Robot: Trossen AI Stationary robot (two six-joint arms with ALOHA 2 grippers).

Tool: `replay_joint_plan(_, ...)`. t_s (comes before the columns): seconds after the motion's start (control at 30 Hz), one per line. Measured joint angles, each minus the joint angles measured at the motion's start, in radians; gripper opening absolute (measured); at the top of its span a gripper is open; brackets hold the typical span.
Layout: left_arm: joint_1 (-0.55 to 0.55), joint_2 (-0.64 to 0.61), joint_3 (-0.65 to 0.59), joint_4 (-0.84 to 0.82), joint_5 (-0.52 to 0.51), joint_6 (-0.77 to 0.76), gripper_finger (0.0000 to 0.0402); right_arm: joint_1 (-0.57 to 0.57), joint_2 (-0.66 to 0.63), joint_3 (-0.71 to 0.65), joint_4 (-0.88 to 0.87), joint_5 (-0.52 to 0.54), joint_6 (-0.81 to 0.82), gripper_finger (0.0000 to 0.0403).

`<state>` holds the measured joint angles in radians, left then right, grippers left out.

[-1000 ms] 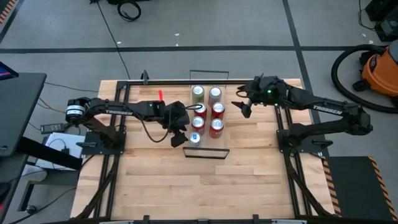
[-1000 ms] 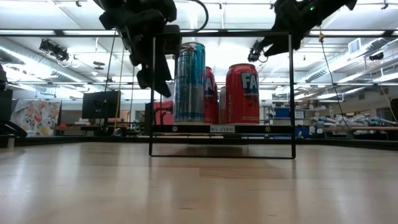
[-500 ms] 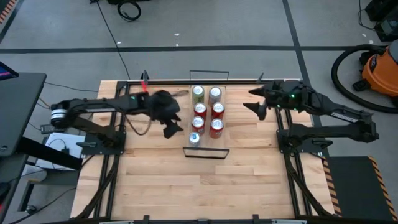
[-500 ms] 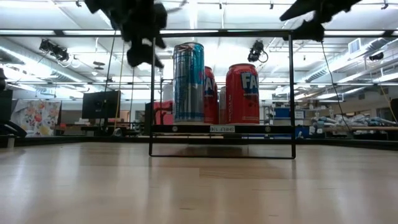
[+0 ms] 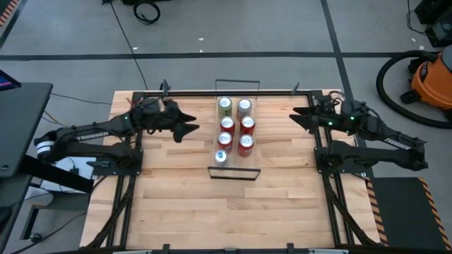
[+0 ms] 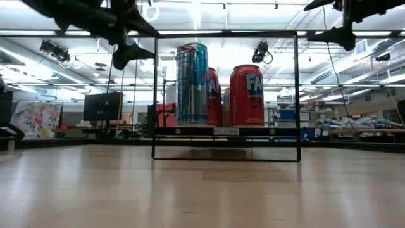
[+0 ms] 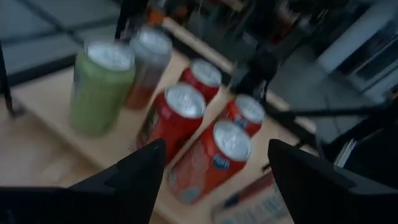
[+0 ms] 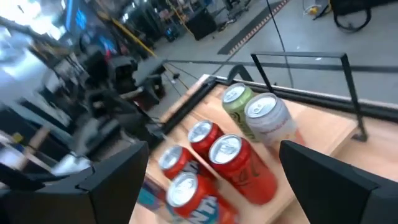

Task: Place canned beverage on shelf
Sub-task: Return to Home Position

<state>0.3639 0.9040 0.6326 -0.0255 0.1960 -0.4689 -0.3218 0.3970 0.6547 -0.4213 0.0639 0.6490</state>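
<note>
Spread wide and holding nothing, the fingers (image 7: 134,174) of the left gripper (image 5: 189,129) hang above the table (image 5: 176,201) at 9 o'clock of the shelf (image 5: 239,162), well apart from it. The fingers (image 8: 115,183) of the right gripper (image 5: 296,116), just as wide and empty, hang at its 3 o'clock, also clear of it. On the shelf, in the table's 12 o'clock half, two close rows stand upright: the green soda can (image 5: 224,106) at the 11 o'clock corner, a pale can (image 5: 244,106) just beside it at 1 o'clock, red cans (image 5: 247,124) next toward 6 o'clock, and a blue can (image 5: 222,156) at the 7 o'clock corner.
</note>
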Motion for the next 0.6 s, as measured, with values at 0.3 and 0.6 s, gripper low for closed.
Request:
replay_joint_plan(0.3, 0.074, -0.175, -0.244, 0.332, -0.001, -0.112, 0.0293, 0.0, -0.145, -0.075, 0.002, 0.031, 0.227, 0.0373)
replay_joint_plan(0.6, 0.078, -0.35, -0.369, 0.33, -0.08, -0.234, 0.0293, 0.0, -0.246, -0.274, 0.302, 0.024, 0.296, 0.0373)
